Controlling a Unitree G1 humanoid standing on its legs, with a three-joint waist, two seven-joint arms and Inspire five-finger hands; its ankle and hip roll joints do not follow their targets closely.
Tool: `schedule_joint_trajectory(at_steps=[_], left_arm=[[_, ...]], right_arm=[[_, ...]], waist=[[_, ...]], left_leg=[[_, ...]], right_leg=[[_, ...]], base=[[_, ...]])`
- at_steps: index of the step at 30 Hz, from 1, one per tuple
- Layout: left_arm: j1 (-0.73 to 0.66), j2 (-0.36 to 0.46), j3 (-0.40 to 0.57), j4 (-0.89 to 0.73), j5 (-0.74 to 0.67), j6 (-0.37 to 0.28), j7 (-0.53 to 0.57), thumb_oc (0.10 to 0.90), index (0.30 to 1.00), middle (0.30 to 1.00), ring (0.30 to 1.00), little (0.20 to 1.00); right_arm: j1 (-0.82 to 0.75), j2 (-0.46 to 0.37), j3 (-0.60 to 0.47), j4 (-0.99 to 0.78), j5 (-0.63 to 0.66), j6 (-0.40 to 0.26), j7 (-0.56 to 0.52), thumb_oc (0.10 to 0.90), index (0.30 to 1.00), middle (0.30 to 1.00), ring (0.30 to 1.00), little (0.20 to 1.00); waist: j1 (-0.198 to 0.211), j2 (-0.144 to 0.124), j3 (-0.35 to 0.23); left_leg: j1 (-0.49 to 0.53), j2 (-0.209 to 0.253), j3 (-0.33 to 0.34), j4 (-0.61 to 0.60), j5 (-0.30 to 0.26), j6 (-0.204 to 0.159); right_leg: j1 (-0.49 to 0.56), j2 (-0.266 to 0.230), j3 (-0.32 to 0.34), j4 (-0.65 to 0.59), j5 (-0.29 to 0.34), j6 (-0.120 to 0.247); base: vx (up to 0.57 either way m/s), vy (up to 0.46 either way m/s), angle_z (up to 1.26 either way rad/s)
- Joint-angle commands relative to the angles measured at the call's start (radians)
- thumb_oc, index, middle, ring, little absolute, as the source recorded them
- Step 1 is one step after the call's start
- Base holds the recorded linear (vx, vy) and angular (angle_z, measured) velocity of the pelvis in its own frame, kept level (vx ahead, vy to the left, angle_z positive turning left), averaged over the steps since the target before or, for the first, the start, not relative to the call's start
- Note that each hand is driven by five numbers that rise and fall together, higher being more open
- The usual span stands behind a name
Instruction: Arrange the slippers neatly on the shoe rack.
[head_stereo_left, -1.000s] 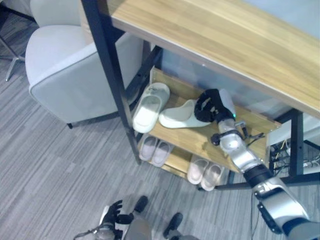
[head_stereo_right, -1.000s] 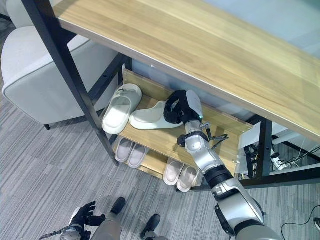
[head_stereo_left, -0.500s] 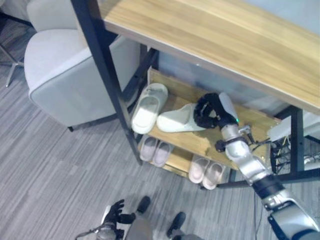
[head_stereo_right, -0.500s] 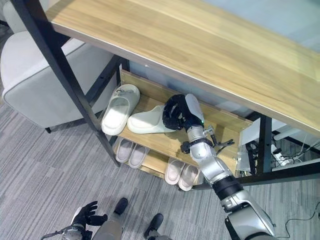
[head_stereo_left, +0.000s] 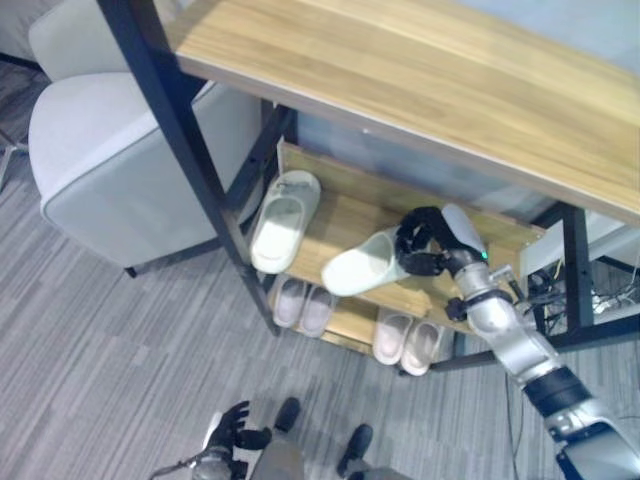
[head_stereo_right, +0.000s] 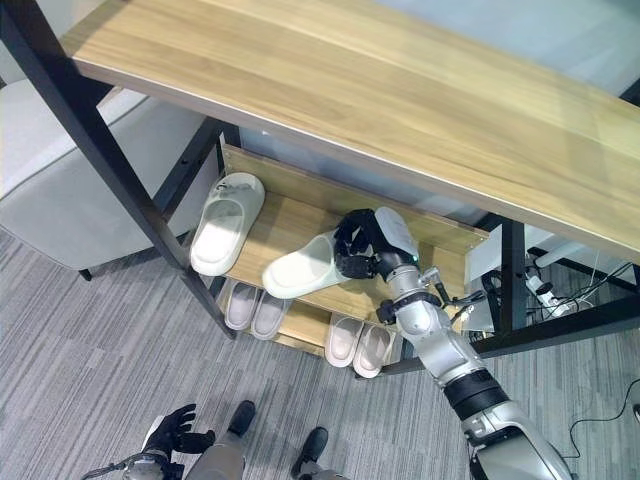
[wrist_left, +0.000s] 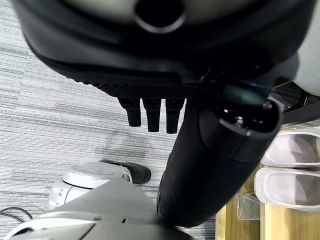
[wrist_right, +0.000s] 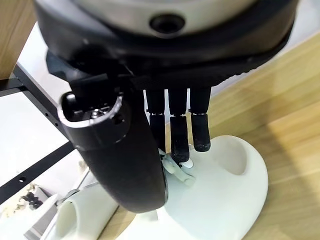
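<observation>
A white slipper (head_stereo_left: 362, 263) is tilted over the front of the shoe rack's upper shelf (head_stereo_left: 343, 214), its toe pointing out toward the floor. My right hand (head_stereo_left: 424, 241) is shut on its heel end, the fingers (wrist_right: 179, 134) curled onto the slipper (wrist_right: 224, 189). The matching slipper (head_stereo_left: 282, 206) lies flat at the shelf's left end, toe outward, a little apart from the held one. My left hand (head_stereo_left: 231, 429) hangs low near the floor, fingers relaxed and holding nothing.
Two pairs of pale slippers (head_stereo_left: 303, 305) (head_stereo_left: 410, 340) sit on the lower shelf. A wooden tabletop (head_stereo_left: 420, 70) overhangs the rack, with a black leg (head_stereo_left: 190, 170) just left of it. A grey armchair (head_stereo_left: 110, 150) stands at the left on striped grey carpet.
My right hand has swung the held slipper round, from lying crosswise with its toe by the other slipper to toe outward at the shelf's front. The camera has shifted as well.
</observation>
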Motion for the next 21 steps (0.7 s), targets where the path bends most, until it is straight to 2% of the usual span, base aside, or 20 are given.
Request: schedule_joint_trajectory(at_steps=[1, 17, 21], left_arm=[[0.027, -0.027, -0.04, 0.033, 0.028, -0.018, -0.02, 0.8, 0.9, 0.9, 0.9, 0.9], [0.013, -0.04, -0.037, 0.05, 0.024, -0.003, -0.007, 0.8, 0.9, 0.9, 0.9, 0.9], [0.012, -0.041, -0.033, 0.05, 0.02, -0.001, 0.0, 0.8, 0.9, 0.9, 0.9, 0.9]], right_arm=[[-0.026, -0.049, -0.08, -0.097, 0.002, -0.076, -0.053, 0.8, 0.9, 0.9, 0.9, 0.9], [-0.019, 0.09, -0.083, -0.204, 0.066, -0.076, -0.051, 0.8, 0.9, 0.9, 0.9, 0.9], [-0.024, 0.107, -0.063, -0.188, 0.025, -0.059, -0.057, 0.8, 0.9, 0.9, 0.9, 0.9]], waist=[[-0.017, 0.011, -0.095], [-0.019, 0.005, -0.097], [-0.015, 0.003, -0.092]], left_leg=[[0.043, 0.009, 0.095, -0.065, -0.033, 0.024], [0.056, 0.01, 0.106, -0.065, -0.044, 0.031], [0.056, 0.01, 0.105, -0.064, -0.044, 0.033]], right_leg=[[0.03, -0.039, 0.048, 0.055, -0.086, 0.079], [0.031, -0.037, 0.063, 0.058, -0.085, 0.078], [0.028, -0.04, 0.063, 0.06, -0.084, 0.079]], base=[[0.01, -0.005, -0.03], [0.0, 0.0, 0.0], [0.0, 0.0, 0.0]])
